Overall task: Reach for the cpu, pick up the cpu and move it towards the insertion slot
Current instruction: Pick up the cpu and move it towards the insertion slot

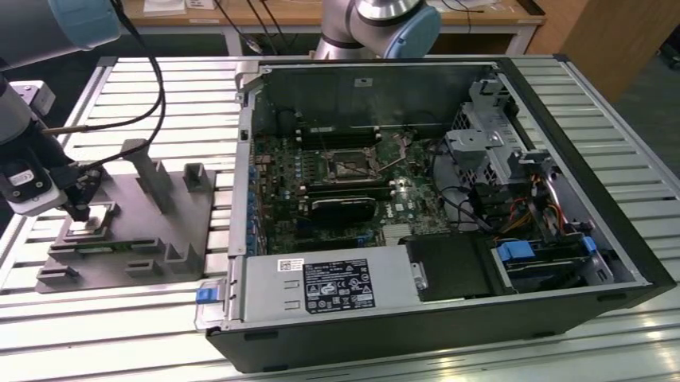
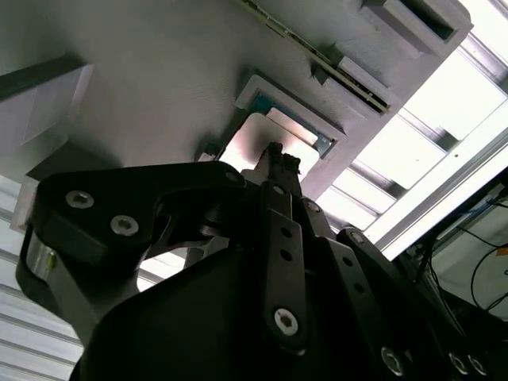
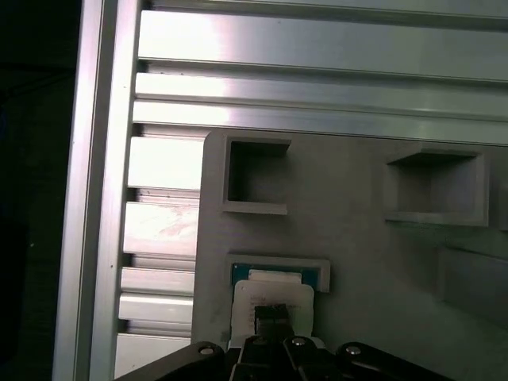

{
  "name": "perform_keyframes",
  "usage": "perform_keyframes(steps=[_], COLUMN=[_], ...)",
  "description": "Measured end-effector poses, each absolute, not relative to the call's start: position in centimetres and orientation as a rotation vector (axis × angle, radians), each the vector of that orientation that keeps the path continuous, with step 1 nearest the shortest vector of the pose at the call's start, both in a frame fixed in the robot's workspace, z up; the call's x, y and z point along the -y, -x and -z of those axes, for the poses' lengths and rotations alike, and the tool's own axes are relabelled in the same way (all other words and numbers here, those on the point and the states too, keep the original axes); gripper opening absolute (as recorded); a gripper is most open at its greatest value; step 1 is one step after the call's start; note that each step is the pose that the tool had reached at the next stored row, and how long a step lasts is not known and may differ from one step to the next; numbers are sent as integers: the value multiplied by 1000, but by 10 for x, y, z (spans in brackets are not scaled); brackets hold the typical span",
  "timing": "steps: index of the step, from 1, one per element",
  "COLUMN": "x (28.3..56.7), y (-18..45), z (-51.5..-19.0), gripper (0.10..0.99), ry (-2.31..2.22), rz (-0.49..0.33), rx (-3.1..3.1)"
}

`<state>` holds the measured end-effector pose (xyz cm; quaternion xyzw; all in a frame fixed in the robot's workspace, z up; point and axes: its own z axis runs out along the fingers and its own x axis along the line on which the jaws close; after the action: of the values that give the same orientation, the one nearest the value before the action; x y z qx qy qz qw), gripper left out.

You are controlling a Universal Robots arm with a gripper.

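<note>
Because you cannot tell how open the claw (image 3: pixel 270 317) is over the cpu (image 3: pixel 294 302), a skewed grasp could jam it in the fixture (image 3: pixel 357 262).

The arm (image 1: pixel 16 119) is built of grey tubes with a pale blue joint cap (image 1: pixel 75 20), and a thin black cable (image 1: pixel 162 87) loops beside it. Its gripper (image 2: pixel 275 159) is matt black, made of flat linked bars pinned with round silver screws (image 2: pixel 286 320). It sits below a white wrist block (image 1: pixel 27 187).
</note>
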<state>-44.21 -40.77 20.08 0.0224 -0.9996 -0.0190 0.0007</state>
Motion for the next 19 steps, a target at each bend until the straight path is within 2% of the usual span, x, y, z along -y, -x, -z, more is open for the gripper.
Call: perform_keyframes(steps=[1,2,3,5,6,7,8,11,13,14,19], x=[408,408,408,408,408,408,408,408,408,408,408], y=[442,442,442,442,442,442,442,442,442,442,443], z=[-201,-201,-201,-201,-201,-201,-201,-201,-201,-201,-195], gripper=[114,169,169,294,294,353,353,525,525,592,592], ry=[-70,-70,-70,-71,-71,-71,-71,-71,-71,-71,-72], rz=[60,60,60,60,60,60,60,60,60,60,55], rx=[3139,3139,3139,3139,3139,3139,3139,3139,3139,3139,3150])
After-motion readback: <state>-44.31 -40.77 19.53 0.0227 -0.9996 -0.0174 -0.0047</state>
